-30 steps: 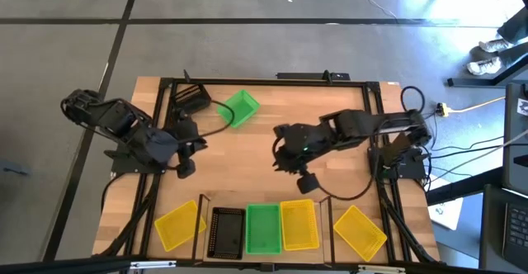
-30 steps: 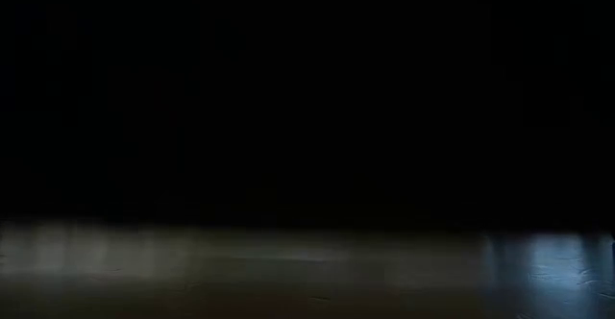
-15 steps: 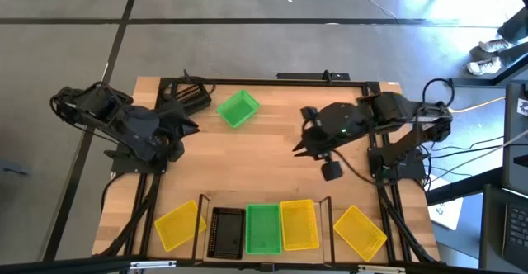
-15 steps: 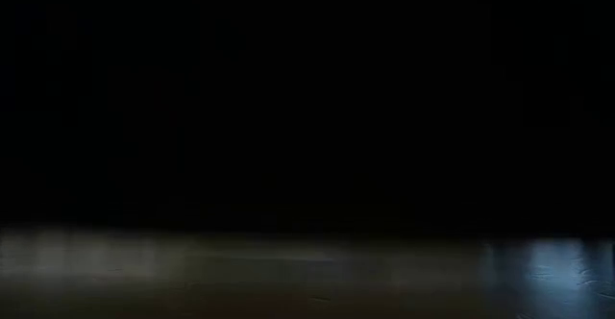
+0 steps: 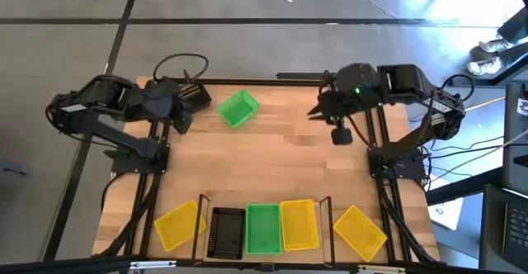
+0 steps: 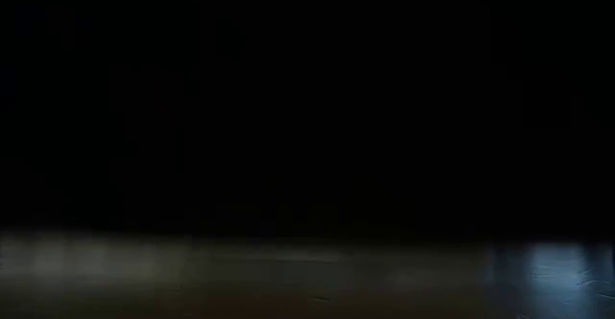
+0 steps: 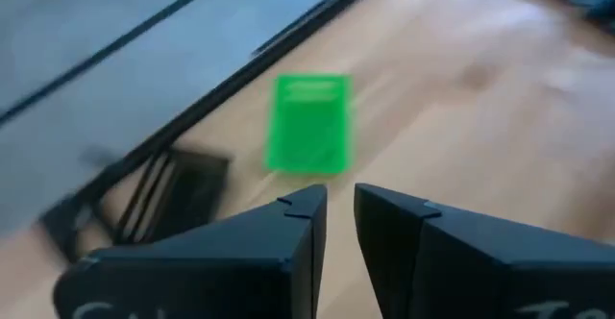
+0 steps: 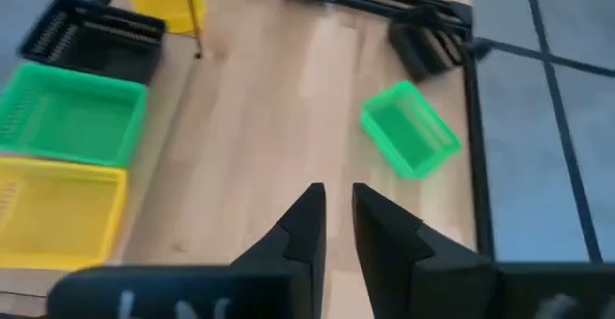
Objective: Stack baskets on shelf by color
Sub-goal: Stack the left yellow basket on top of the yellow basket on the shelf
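Counted on the worktop (image 5: 272, 162): two green baskets, one loose green basket (image 5: 238, 108) near the far edge and one green basket (image 5: 263, 228) on the shelf (image 5: 201, 218); three yellow, a yellow basket (image 5: 299, 224) on the shelf, another yellow basket (image 5: 177, 224) off its left end and a third yellow basket (image 5: 360, 230) off its right end; plus one black basket (image 5: 227, 232) on the shelf and a further black basket (image 5: 191, 98) at the far left corner. Since half a second earlier, both arms drawn back toward the far edge, left gripper (image 7: 338, 206) near the black basket at the far left corner and right gripper (image 8: 332, 207) by the far right corner, each with fingers nearly together and gripping nothing. No readable writing or labels.
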Action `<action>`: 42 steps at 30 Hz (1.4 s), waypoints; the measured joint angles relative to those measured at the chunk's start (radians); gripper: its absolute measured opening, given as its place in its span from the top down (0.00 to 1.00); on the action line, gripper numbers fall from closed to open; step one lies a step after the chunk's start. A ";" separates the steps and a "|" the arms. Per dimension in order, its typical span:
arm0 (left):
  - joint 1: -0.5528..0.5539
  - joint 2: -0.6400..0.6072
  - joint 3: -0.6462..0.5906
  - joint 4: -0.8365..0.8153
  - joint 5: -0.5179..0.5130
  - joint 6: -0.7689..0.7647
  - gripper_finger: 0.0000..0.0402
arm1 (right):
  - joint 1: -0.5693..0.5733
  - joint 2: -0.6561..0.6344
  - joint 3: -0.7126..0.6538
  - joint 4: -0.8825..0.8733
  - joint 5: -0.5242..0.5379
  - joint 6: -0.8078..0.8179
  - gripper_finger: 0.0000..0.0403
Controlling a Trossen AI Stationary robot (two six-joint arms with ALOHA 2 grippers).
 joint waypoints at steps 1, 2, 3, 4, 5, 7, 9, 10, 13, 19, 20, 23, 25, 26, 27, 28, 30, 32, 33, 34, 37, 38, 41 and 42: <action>0.033 0.000 0.000 -0.033 0.006 -0.042 0.88 | -0.020 0.000 0.000 -0.001 -0.007 -0.008 0.86; 0.064 0.000 0.000 -0.064 0.011 -0.078 0.88 | -0.039 0.000 0.000 -0.001 -0.020 -0.014 0.86; 0.090 -0.001 0.000 -0.090 0.018 -0.112 0.88 | -0.055 0.000 0.000 -0.002 -0.033 -0.016 0.86; 0.115 -0.001 0.000 -0.106 0.032 -0.143 0.88 | -0.069 0.000 0.000 -0.002 -0.042 -0.017 0.86; 0.137 -0.001 0.000 -0.117 0.050 -0.168 0.88 | -0.081 0.000 0.000 -0.002 -0.051 -0.017 0.86; 0.181 -0.001 0.000 -0.128 0.088 -0.195 0.88 | -0.098 0.000 0.000 -0.002 -0.056 -0.017 0.86; 0.230 -0.001 0.000 -0.129 0.115 -0.210 0.88 | -0.113 0.000 0.000 -0.003 -0.058 -0.020 0.86; 0.256 -0.002 0.000 -0.130 0.128 -0.210 0.88 | -0.119 0.000 0.000 -0.005 -0.058 -0.020 0.86; 0.336 -0.001 -0.014 -0.122 0.163 -0.211 0.88 | -0.131 0.000 0.000 -0.005 -0.058 -0.020 0.86; 0.518 0.002 -0.198 -0.032 0.307 -0.205 0.88 | -0.131 0.000 0.000 -0.005 -0.059 -0.049 0.86; 0.544 0.002 -0.235 -0.004 0.337 -0.190 0.88 | -0.131 0.000 0.000 -0.005 -0.060 -0.051 0.86; 0.620 0.002 -0.329 0.097 0.440 -0.139 0.88 | -0.131 0.000 0.000 -0.005 -0.059 -0.065 0.86; 0.666 0.002 -0.380 0.160 0.513 -0.089 0.88 | -0.137 -0.001 0.000 -0.005 -0.058 -0.081 0.86; 0.686 0.002 -0.402 0.184 0.535 -0.069 0.88 | -0.140 -0.002 0.000 -0.005 -0.058 -0.082 0.86; 0.705 0.001 -0.423 0.210 0.552 -0.055 0.88 | -0.144 -0.003 0.000 -0.005 -0.058 -0.081 0.86; 0.722 0.001 -0.442 0.231 0.565 -0.048 0.88 | -0.147 -0.004 0.000 -0.005 -0.058 -0.079 0.86; 0.756 0.002 -0.474 0.268 0.573 -0.032 0.88 | -0.153 -0.004 0.000 -0.009 -0.058 -0.076 0.86; 0.774 0.001 -0.497 0.305 0.575 -0.026 0.88 | -0.158 -0.006 0.000 -0.022 -0.062 -0.078 0.86; 0.777 0.001 -0.505 0.318 0.575 -0.018 0.88 | -0.162 -0.008 0.000 -0.026 -0.074 -0.080 0.86; 0.781 0.002 -0.510 0.326 0.578 0.009 0.88 | -0.167 -0.009 0.000 -0.027 -0.090 -0.080 0.86; 0.789 0.001 -0.513 0.338 0.603 0.132 0.88 | -0.177 -0.009 0.000 -0.046 -0.111 -0.073 0.86; 0.790 0.001 -0.513 0.328 0.642 0.178 0.88 | -0.177 -0.008 0.000 -0.055 -0.111 -0.072 0.86; 0.783 0.001 -0.513 0.274 0.821 0.341 0.88 | -0.177 -0.008 0.000 -0.084 -0.112 -0.076 0.86; 0.777 0.001 -0.513 0.247 0.866 0.394 0.88 | -0.177 -0.008 0.000 -0.089 -0.112 -0.076 0.86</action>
